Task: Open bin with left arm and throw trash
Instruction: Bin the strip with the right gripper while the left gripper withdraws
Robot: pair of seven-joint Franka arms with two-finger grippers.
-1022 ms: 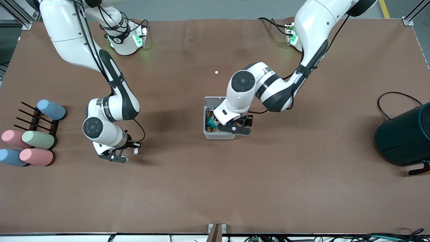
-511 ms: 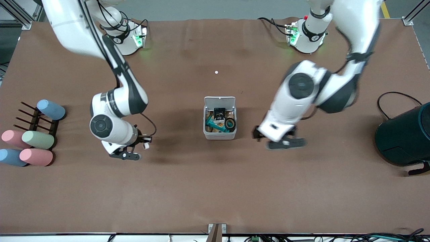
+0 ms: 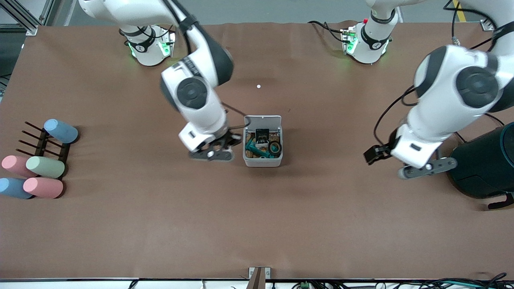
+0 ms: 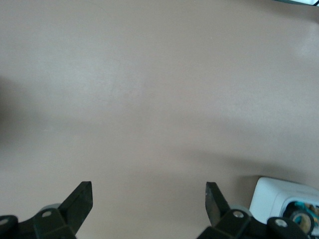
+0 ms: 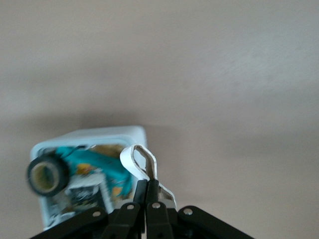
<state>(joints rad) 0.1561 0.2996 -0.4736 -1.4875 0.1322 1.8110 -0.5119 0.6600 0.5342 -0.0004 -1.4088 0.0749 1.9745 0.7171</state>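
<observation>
One bin (image 3: pixel 262 160) is sitting near the middle of the tabletop (image 3: pixel 257 224), its hinged lid (image 3: pixel 263 121) standing open. Inside it are lying one black foil packet (image 3: pixel 262 135), one black tape ring (image 3: pixel 275 147) and some teal and tan scraps.

The right gripper (image 3: pixel 212 154) is hanging just beside the bin, on the side toward the right arm's end of the tabletop. Its jaws are pinching closed on one wavy white scrap (image 5: pixel 140 163), which is curling up out of the fingertips in the right wrist view, with the open bin and tape ring just past it.

The left gripper (image 3: pixel 427 168) is hanging over bare tabletop between the bin and one dark teal round container (image 3: pixel 484 164) at the left arm's end. Its jaws are standing wide apart and holding nothing.

Five pastel cylinders are lying by one black rack (image 3: pixel 42 143) at the right arm's end: two blue, two pink, one green (image 3: pixel 45 167). One small white speck (image 3: pixel 259 86) is lying between the two bases.
</observation>
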